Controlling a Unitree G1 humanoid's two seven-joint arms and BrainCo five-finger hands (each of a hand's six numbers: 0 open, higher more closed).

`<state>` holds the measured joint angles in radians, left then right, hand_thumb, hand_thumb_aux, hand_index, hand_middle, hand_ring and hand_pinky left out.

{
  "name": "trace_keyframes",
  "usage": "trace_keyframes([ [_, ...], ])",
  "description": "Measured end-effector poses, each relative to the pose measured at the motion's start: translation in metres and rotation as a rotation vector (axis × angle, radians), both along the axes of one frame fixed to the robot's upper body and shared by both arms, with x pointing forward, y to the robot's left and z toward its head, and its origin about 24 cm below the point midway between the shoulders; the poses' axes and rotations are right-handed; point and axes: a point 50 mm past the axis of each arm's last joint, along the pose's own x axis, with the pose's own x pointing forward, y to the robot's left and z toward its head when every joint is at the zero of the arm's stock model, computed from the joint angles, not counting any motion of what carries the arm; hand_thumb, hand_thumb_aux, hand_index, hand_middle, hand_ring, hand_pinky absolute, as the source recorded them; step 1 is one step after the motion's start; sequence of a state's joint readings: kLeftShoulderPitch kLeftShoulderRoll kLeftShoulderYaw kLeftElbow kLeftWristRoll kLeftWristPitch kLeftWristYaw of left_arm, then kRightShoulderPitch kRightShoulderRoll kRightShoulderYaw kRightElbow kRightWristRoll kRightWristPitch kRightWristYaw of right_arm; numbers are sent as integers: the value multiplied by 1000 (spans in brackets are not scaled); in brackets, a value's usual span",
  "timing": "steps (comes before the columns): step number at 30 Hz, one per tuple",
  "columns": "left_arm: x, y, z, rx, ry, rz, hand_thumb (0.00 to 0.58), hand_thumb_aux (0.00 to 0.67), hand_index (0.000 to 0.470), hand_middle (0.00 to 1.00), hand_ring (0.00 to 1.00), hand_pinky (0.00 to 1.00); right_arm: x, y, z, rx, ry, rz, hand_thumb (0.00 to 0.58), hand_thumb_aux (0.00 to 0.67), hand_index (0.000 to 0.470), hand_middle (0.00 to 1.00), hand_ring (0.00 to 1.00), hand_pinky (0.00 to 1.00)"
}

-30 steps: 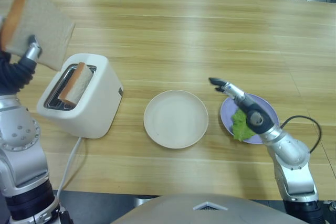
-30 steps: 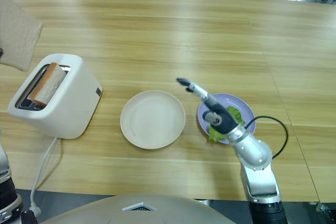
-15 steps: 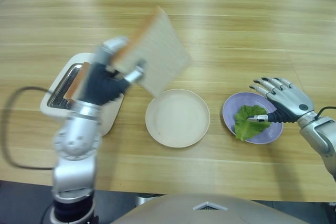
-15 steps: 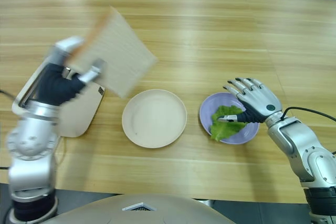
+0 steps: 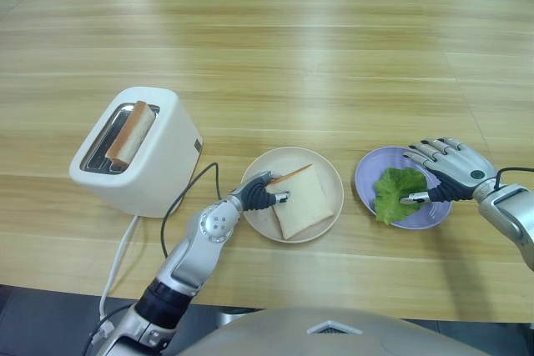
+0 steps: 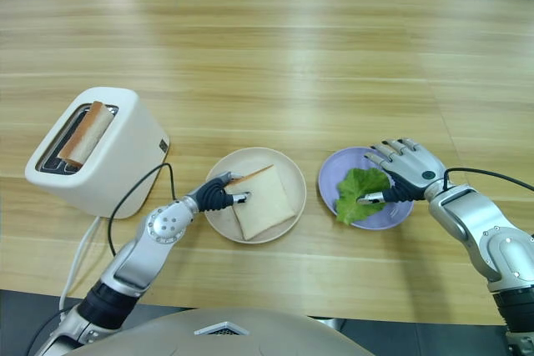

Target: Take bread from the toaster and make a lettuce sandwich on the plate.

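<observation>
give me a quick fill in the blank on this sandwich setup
One bread slice lies on the cream plate; the toaster holds ____ more.
The purple plate lies to the ____ of the cream plate.
The left hand is at the bread slice, the right hand at the lettuce on the ____ plate.
Missing: one, right, purple.

The left hand is closed on the left edge of a bread slice lying on the cream plate at mid-table. The right hand, fingers spread, sits over the right side of the purple plate, with its thumb at the lettuce leaf. A second slice stands in the white toaster at far left.
</observation>
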<state>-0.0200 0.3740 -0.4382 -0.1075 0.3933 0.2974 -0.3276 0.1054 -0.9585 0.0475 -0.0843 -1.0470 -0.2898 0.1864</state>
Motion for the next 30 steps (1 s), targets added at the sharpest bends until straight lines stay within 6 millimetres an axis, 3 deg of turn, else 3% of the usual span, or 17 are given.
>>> trace_keyframes([
  [4, 6, -2, 2, -44, -33, 22, 580, 670, 460, 1000, 1000, 1000, 5, 1, -3, -20, 12, 4, 0, 0, 0, 0, 0, 0],
  [7, 10, 0, 6, -59, -63, 40, 580, 670, 460, 882, 882, 882, 8, -1, -7, -49, 29, 7, 0, 0, 0, 0, 0, 0],
  [9, 12, 2, 7, -50, -68, 45, 580, 670, 460, 722, 722, 722, 7, -2, -12, -54, 47, 2, 0, 0, 0, 0, 0, 0],
  [10, 12, 3, 5, -30, -67, 44, 580, 670, 460, 431, 431, 431, 7, -2, -14, -57, 56, 2, 0, 0, 0, 0, 0, 0],
  [11, 11, 6, 4, -4, -66, 37, 580, 670, 460, 431, 431, 431, 6, -2, -17, -61, 66, 3, 0, 0, 0, 0, 0, 0],
  [12, 10, 8, 2, 42, -70, 17, 0, 0, 0, 0, 0, 0, 6, -3, -19, -67, 77, 1, 0, 0, 0, 0, 0, 0],
  [15, 2, 16, -2, 205, -81, -28, 0, 0, 0, 0, 0, 0, 8, -4, -21, -92, 79, 7, 0, 0, 0, 0, 0, 0],
  [19, -8, 29, 15, 319, -151, -18, 0, 0, 0, 0, 0, 0, 13, -5, -20, -129, 86, 21, 0, 0, 0, 0, 0, 0],
  [21, -7, 29, 39, 291, -236, 6, 0, 0, 0, 0, 0, 0, 15, -5, -24, -150, 102, 33, 0, 0, 0, 0, 0, 0],
  [25, -7, 34, 110, 210, -501, 68, 0, 0, 0, 0, 0, 0, 15, -1, -31, -171, 128, 55, 0, 0, 0, 0, 0, 0],
  [30, -21, 39, 149, 109, -624, 102, 0, 0, 0, 0, 0, 0, 18, 2, -30, -179, 121, 71, 0, 0, 0, 0, 0, 0],
])
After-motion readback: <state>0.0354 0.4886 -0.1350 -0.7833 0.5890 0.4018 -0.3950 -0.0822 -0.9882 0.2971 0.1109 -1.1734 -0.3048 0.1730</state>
